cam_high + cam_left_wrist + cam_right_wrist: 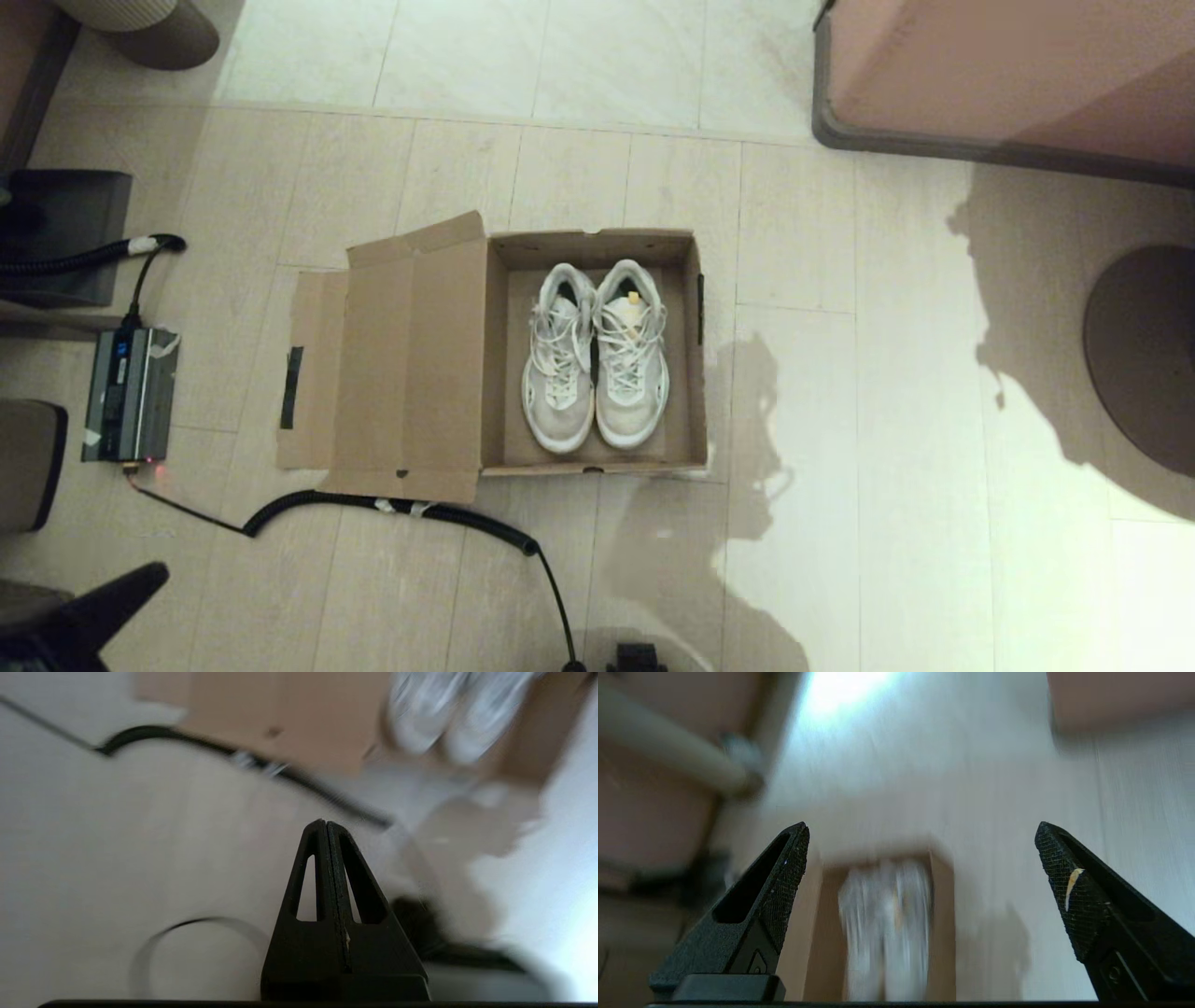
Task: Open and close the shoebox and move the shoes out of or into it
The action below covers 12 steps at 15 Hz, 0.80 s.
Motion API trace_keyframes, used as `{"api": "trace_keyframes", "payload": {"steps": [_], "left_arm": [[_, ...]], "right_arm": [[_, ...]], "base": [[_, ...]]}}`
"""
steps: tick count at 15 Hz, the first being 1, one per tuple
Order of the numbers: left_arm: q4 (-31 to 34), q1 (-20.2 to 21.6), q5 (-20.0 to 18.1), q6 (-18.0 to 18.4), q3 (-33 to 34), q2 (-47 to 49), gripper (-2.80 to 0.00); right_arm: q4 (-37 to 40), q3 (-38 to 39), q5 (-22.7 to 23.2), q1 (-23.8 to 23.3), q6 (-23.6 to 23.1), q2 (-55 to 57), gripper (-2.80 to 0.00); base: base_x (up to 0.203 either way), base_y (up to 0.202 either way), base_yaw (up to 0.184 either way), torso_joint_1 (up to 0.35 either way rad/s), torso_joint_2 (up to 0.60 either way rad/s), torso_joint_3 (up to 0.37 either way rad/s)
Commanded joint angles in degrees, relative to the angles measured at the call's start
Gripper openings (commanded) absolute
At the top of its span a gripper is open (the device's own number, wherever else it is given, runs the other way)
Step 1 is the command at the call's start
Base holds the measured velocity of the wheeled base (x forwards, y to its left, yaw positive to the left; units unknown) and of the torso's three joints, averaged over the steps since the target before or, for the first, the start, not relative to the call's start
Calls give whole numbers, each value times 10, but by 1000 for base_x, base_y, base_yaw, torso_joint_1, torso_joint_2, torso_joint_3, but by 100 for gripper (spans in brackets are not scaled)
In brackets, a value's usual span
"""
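Note:
The brown cardboard shoebox point(597, 245) stands open on the floor, its lid point(411, 364) lying flat to its left with dark tape point(291, 387) on the edge flap. Inside, two white lace-up sneakers sit side by side, toes toward me: one point(560, 364) on the left, the other point(633, 359) carrying a small yellow tag point(634, 299). My left gripper point(325, 822) is shut and empty, high over the floor at the near left, well left of the box point(289, 728). My right gripper point(922, 833) is open and empty, looking at the shoes point(887, 924) from well above.
A black coiled cable point(411, 509) runs along the box's near side. A grey power unit point(131, 392) sits left of the lid. The pink-brown furniture block point(1008, 75) is at the far right, a round dark base point(1144, 355) at the right edge.

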Motion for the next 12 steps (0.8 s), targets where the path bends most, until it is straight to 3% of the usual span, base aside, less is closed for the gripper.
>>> {"api": "trace_keyframes", "payload": {"steps": [1, 3, 5, 7, 8, 9, 10, 12], "left_arm": [[-1, 0, 12, 68, 69, -81, -280], [0, 0, 20, 127, 129, -114, -280], [6, 0, 20, 143, 164, -144, -280], [60, 0, 14, 144, 160, -166, -280], [84, 0, 5, 143, 154, -178, -280], [97, 0, 0, 146, 150, -191, -280], [107, 0, -2, 151, 147, -204, -280], [113, 1, -5, 172, 145, -234, -280]], "right_arm": [[190, 102, 13, -6, -23, -146, 0], [376, 148, 33, -8, -61, -218, 0], [452, 155, 69, -9, -74, -289, 0], [507, 155, 84, -9, -77, -387, 0], [531, 153, 60, -9, -94, -418, 0], [559, 151, -4, -9, -128, -430, 0], [598, 145, -106, -9, -186, -428, 0], [655, 144, -229, -9, -339, -424, 0]], "base": [[0, 0, 0, 0, 0, 0], [0, 0, 0, 0, 0, 0], [0, 0, 0, 0, 0, 0], [0, 0, 0, 0, 0, 0], [0, 0, 0, 0, 0, 0], [0, 0, 0, 0, 0, 0], [0, 0, 0, 0, 0, 0], [0, 0, 0, 0, 0, 0]]}}
